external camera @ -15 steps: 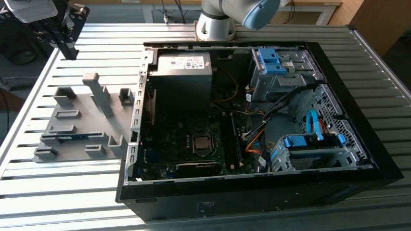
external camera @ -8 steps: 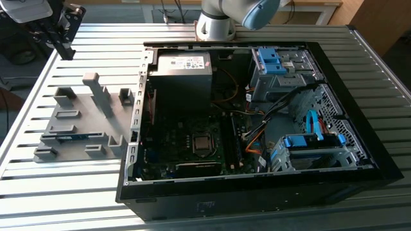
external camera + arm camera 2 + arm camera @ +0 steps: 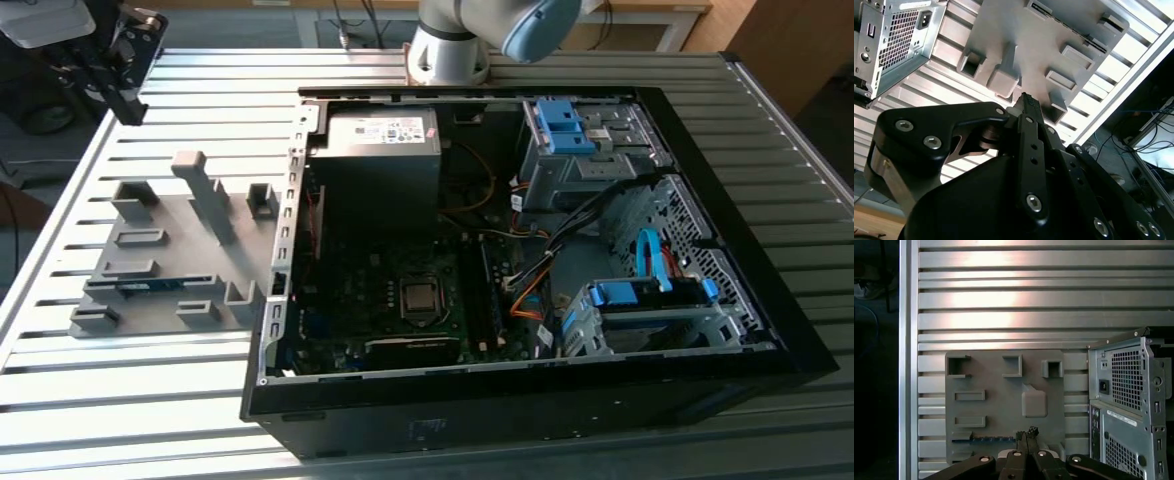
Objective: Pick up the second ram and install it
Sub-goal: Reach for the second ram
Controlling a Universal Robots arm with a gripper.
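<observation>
Second ram (image 3: 993,438) lies lengthwise along one edge of the gray rack (image 3: 1004,390); pincer (image 3: 1027,432), pressed together, hovers beside its end.

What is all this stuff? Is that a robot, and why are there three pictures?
Yes, it is a robot arm, fixed at the far edge of a ribbed metal table. One picture comes from a camera standing off to the side. The other two come from cameras riding on the arm near its gripper, so its black tip pokes into them.

On the table lies an open computer case with its insides showing. Beside it, on the exterior view's left, is a gray plastic rack with slots. A slim blue-green memory strip, the second ram, sits in one of the slots.

The gripper hangs over the rack, near that strip. It is shut and holds nothing.
</observation>
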